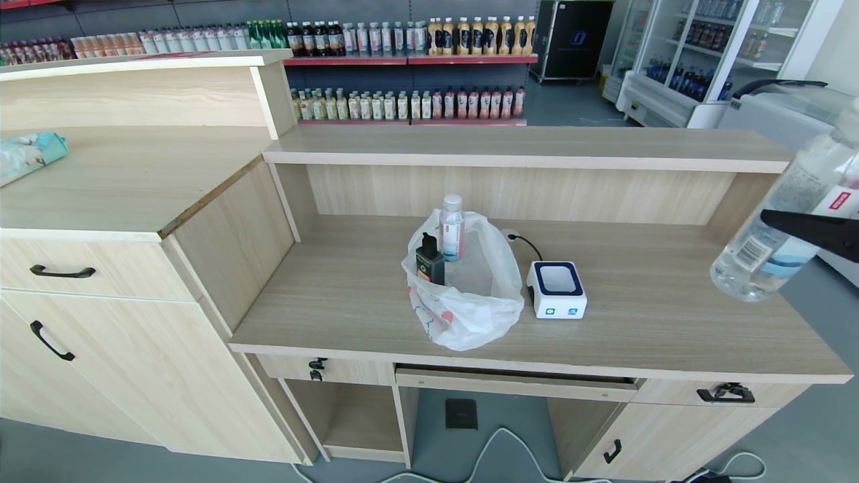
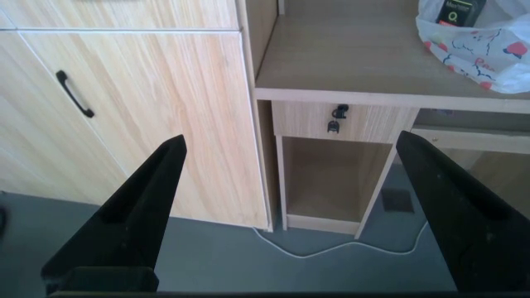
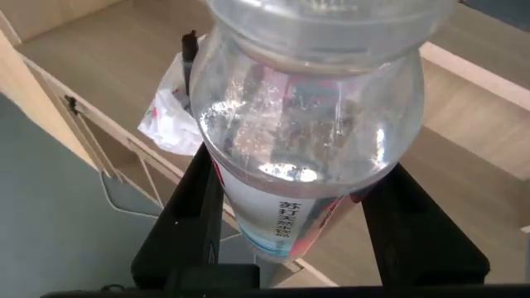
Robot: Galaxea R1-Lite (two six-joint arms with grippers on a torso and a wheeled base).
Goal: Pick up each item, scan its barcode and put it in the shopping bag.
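Left end effector (image 2: 290, 141) is seen wide open, nothing in it, down by the cupboard (image 2: 166, 99). Right end effector (image 3: 298, 190) is clamped round a clear water bottle (image 1: 805, 181), held tilted at 3 o'clock. Further back, the shopping bag (image 1: 470, 308) is parked mid-worktop (image 1: 671, 315), with the scanner (image 1: 557, 288) at its 3 o'clock.

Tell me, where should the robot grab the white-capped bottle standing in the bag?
The white-capped bottle stands upright, the shopping bag rises around its lower part, and a black bottle stands close beside it. So probably grip the neck, just under the cap, coming straight down from above, where it pokes out free.
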